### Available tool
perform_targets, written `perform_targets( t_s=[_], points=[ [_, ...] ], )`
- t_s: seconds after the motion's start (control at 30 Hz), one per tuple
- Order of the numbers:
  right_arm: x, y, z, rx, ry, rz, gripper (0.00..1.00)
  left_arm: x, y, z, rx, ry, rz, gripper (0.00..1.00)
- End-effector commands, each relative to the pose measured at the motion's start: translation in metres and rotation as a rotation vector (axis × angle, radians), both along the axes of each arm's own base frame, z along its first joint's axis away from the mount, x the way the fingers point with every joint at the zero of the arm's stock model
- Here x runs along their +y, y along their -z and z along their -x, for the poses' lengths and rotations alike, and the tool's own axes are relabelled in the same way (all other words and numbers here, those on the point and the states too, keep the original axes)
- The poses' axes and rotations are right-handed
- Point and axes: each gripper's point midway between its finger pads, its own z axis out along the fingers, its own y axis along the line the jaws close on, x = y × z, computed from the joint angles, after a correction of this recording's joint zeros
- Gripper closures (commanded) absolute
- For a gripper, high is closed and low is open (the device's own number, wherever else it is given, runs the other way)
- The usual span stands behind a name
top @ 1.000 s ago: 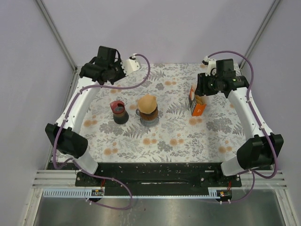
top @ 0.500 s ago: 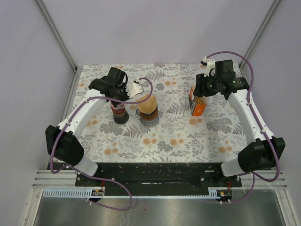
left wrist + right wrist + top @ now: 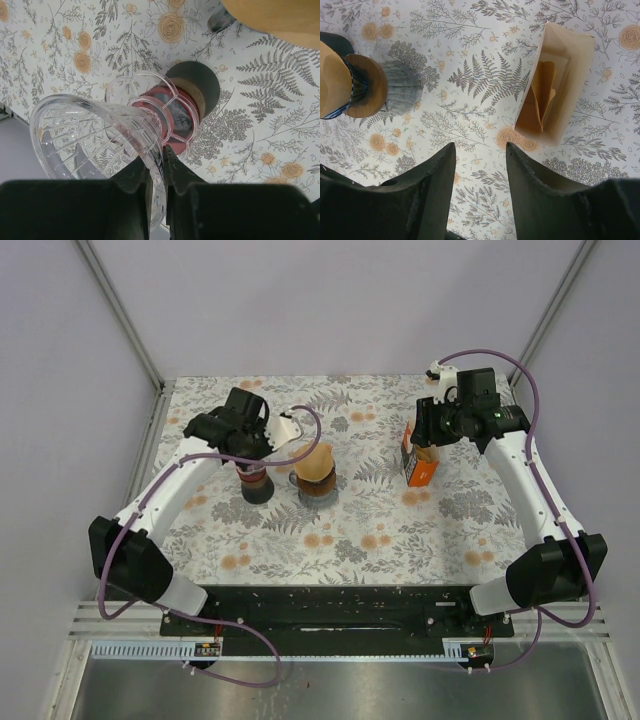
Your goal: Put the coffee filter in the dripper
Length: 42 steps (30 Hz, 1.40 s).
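Left arm: one second ago it was up over the far-left corner. It has since swung in and come down on the left half of the table [image 3: 400, 530], about midway between the near and far edges. The left gripper [image 3: 157, 160] is now pinched nearly closed on the rim wall of the clear ribbed dripper [image 3: 95, 145], one finger inside the cone and one outside. The dripper's narrow end meets a red base [image 3: 175, 112] on a dark disc. The cone looks tipped in the wrist view, and I cannot tell whether it is lifted or seated.

Right arm: little change. The right gripper [image 3: 480, 150] hangs about half open with nothing in it, above the right half of the table and just short of the open filter box [image 3: 555, 85]. The paper filters [image 3: 542, 95] stand folded inside the box, untouched.

Between the arms stands a carafe [image 3: 316, 482] with a tan cone [image 3: 315, 458] on top, close beside the dripper.

Judgement: the dripper is now secured and the filter is not yet picked up. The next step probably falls to the right arm, pulling one filter from the box. The thin rim grip could slip or tip the dripper.
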Motion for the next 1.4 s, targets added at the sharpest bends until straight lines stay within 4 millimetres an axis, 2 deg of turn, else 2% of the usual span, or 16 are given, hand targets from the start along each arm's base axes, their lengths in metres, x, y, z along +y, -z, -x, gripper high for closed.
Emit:
perform_targets(
  t_s=[0.0,0.17,0.43,0.63,0.67,0.77,0.9,0.93,1.03,1.1,1.23,1.37],
  points=[
    [0.003,-0.015,-0.002,-0.06,-0.01,-0.002,0.47,0.002,-0.021,0.009,-0.097,-0.021,0.011,1.0],
    [0.005,-0.015,-0.002,-0.059,-0.016,-0.006,0.47,0.0,-0.011,0.016,-0.096,-0.017,-0.011,1.0],
    [0.004,-0.014,0.0,-0.059,-0.017,-0.002,0.47,0.01,0.011,0.006,-0.105,-0.05,-0.104,1.0],
    [0.006,-0.012,-0.001,-0.053,-0.021,-0.002,0.47,0.004,0.012,0.01,-0.092,-0.022,-0.074,0.99],
    [0.006,-0.012,-0.001,-0.053,-0.022,-0.001,0.47,0.002,0.012,0.012,-0.088,-0.012,-0.063,0.92],
    [0.006,-0.008,-0.002,-0.044,-0.015,0.004,0.47,-0.002,0.008,0.014,-0.088,-0.001,-0.04,0.61],
    [-0.016,0.008,-0.009,-0.008,0.095,0.093,0.47,-0.008,-0.005,0.018,-0.093,0.006,0.003,0.4],
    [-0.022,0.013,-0.012,0.008,0.13,0.12,0.49,-0.01,-0.012,0.017,-0.102,0.008,0.02,0.31],
    [-0.027,0.023,-0.016,0.042,0.163,0.148,0.58,-0.017,-0.029,0.02,-0.12,0.016,0.078,0.17],
    [-0.026,0.028,-0.02,0.053,0.162,0.149,0.6,-0.019,-0.045,0.021,-0.152,0.003,0.119,0.11],
    [-0.027,0.039,-0.03,0.077,0.161,0.172,0.65,-0.029,-0.074,0.028,-0.187,-0.016,0.239,0.08],
    [-0.029,0.049,-0.042,0.099,0.174,0.198,0.69,-0.028,-0.085,0.03,-0.194,-0.06,0.289,0.08]
  ],
)
